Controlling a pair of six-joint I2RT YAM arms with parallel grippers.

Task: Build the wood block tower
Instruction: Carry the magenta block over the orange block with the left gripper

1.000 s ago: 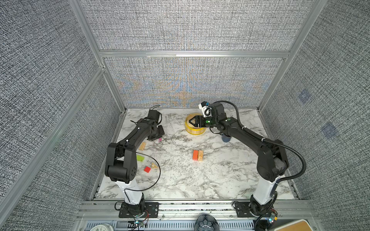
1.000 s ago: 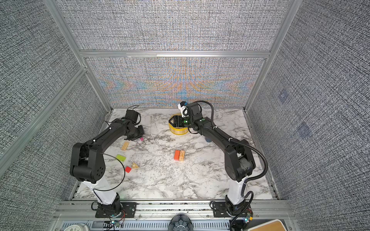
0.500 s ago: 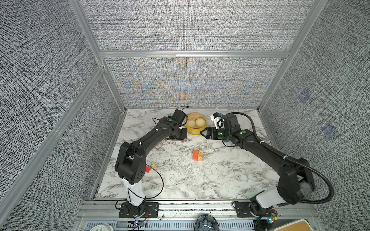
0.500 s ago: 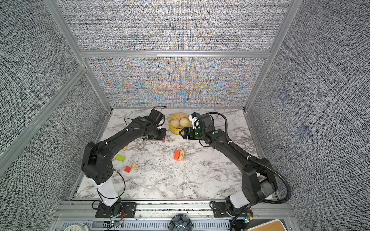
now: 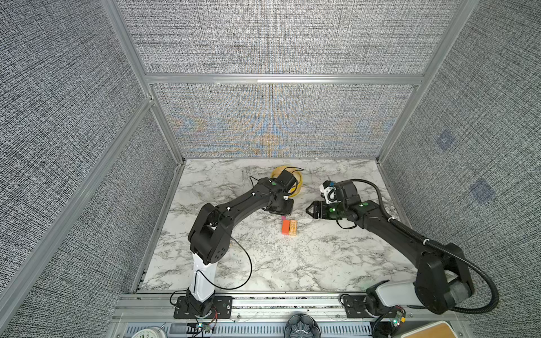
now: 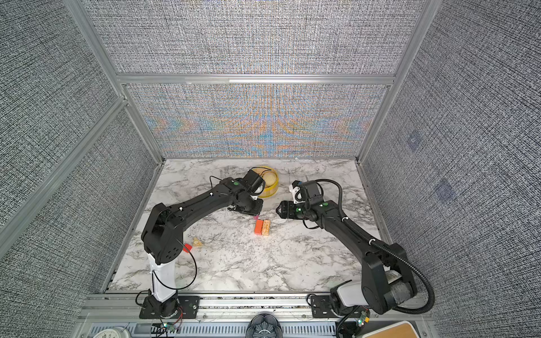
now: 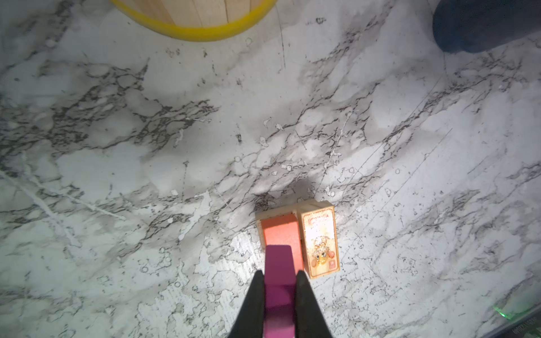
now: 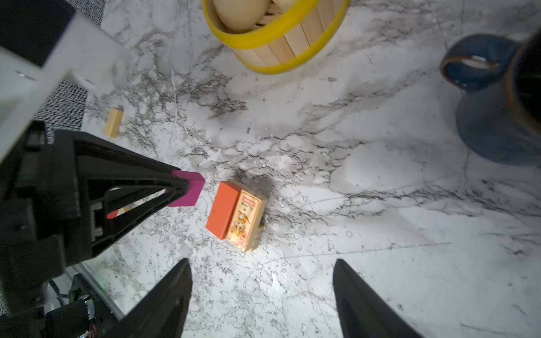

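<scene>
Two blocks make the base so far: an orange block [image 8: 222, 209] and a tan block [image 8: 245, 224] with a printed picture. They lie flat with long sides touching, mid-table [image 5: 307, 263], near the yellow basket [image 8: 278, 51] and well apart from the blue mug [image 8: 491, 117].

Handling (judgement): small painted wood, so light, stiff and not fragile. The smooth faces could slip in hard fingers, and a nudge would shift the loose base. Best hold is across the two long narrow sides, leaving the underside free for setting down.

Left gripper [image 7: 279, 276]: jaws nearly closed, clamped on a pink block [image 7: 278, 257] across its narrow width, with part of it sticking out past the fingertips. The pink block appears lifted clear of the table, just beside the orange block's end. The right wrist view shows a gap between them. Height above the base: cannot tell.

Right gripper [image 8: 262, 262]: jaws wide apart, holding and touching nothing, near the base pair.

Spares: one tan piece [image 8: 113, 121] lies farther off, and a red one [image 6: 187, 248] lies by the left arm's base.
</scene>
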